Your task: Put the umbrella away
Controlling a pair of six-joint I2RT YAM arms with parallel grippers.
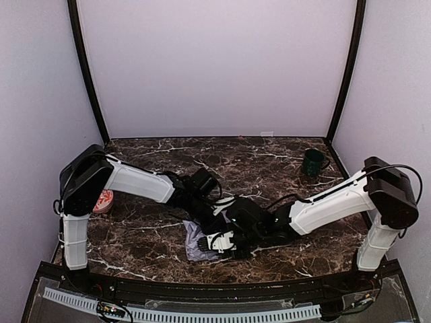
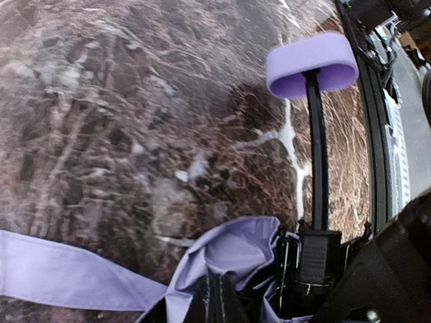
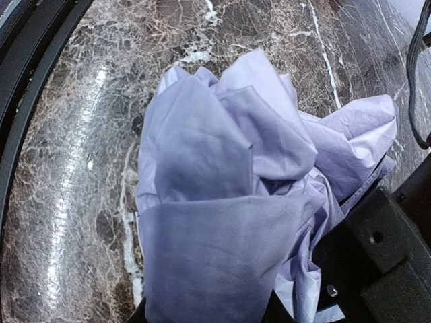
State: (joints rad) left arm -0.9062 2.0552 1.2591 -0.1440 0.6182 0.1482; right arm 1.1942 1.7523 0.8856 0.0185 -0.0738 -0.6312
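Top view: umbrella (image 1: 196,243) mostly covered by both claws, only small lavender patch showing, rest hidden. Left claw (image 1: 210,214) and right claw (image 1: 225,242) bunched together, finger gaps unreadable. Red-white object (image 1: 103,200) half behind left arm (image 1: 138,180), too small to identify.

Left wrist view: tabletop (image 2: 101,121) blurred. Umbrella fabric cut by bottom edge. Own fingers not discernible in dark mass (image 2: 384,269) at lower right.

Right wrist view: fabric fills centre of frame, cut at bottom edge, covers fingers. Grip undeterminable.
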